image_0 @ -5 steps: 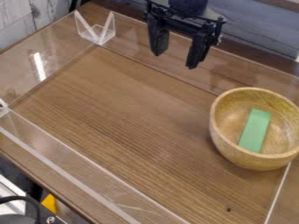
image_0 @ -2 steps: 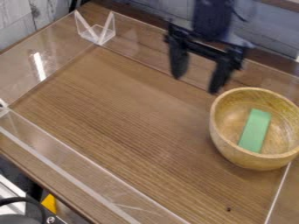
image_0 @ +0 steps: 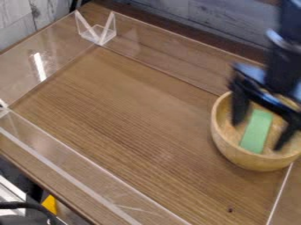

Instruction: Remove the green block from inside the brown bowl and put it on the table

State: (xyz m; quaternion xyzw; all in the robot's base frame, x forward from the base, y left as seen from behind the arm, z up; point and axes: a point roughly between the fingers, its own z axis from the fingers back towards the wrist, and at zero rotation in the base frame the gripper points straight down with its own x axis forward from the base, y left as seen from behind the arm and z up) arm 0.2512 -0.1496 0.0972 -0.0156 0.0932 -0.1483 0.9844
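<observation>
I hang over the brown bowl [image_0: 254, 134] at the right side of the table [image_0: 118, 114], my gripper [image_0: 263, 117] pointing almost straight down into it. My jaws stand wide apart, with nothing between them: one finger comes down over the bowl's left part, near the rim, and the other over the right part, and the gap between the two spans most of the bowl's width. The picture is blurred around me, so I cannot tell whether either fingertip touches the wood.

The green block [image_0: 258, 132] lies inside the bowl, on its inner floor, long side running from the far rim toward the near one. It sits between my two fingers (seen from this camera, at least), and I have no hold on it. Its upper end is in view just below the dark body of my hand.

The bowl rests on the dark wood-grain tabletop close to the right edge, and its near rim is clear of me. Low clear plastic walls [image_0: 47, 61] run along the table's left and near sides. At the far left corner a small clear plastic piece [image_0: 97, 28] stands upright, well apart from the bowl and from me.
</observation>
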